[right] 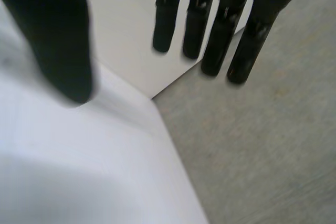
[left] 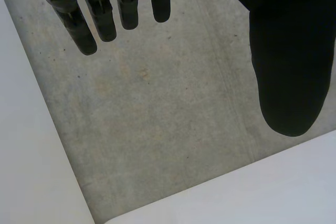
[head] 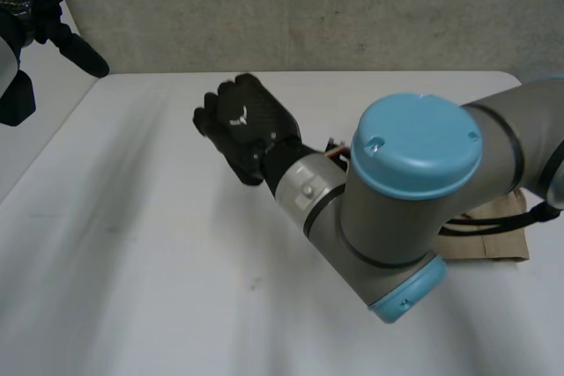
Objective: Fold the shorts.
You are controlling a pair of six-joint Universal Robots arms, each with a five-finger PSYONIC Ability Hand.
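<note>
Nearest, the right arm (head: 414,182) is seen bent across the white table (head: 159,261), its light-blue cap turned upward. Just behind its elbow, at the table's right side, the shorts (head: 498,239) are laid flat: a tan piece with a straight near edge and a squared corner, largely hidden by the arm. Whether folds have been made in it cannot be told.

Farther in, the right hand (head: 242,125) is held above the middle of the table, well apart from the shorts. In its wrist view the fingers (right: 194,30) are partly curled, the thumb is spread wide, and nothing is held.

Farthest, the left hand (head: 53,15) is raised beyond the table's far left corner. Its fingers (left: 102,17) are extended, the thumb is set apart, and nothing is grasped; the grey concrete floor (left: 157,108) is seen beneath it.
</note>
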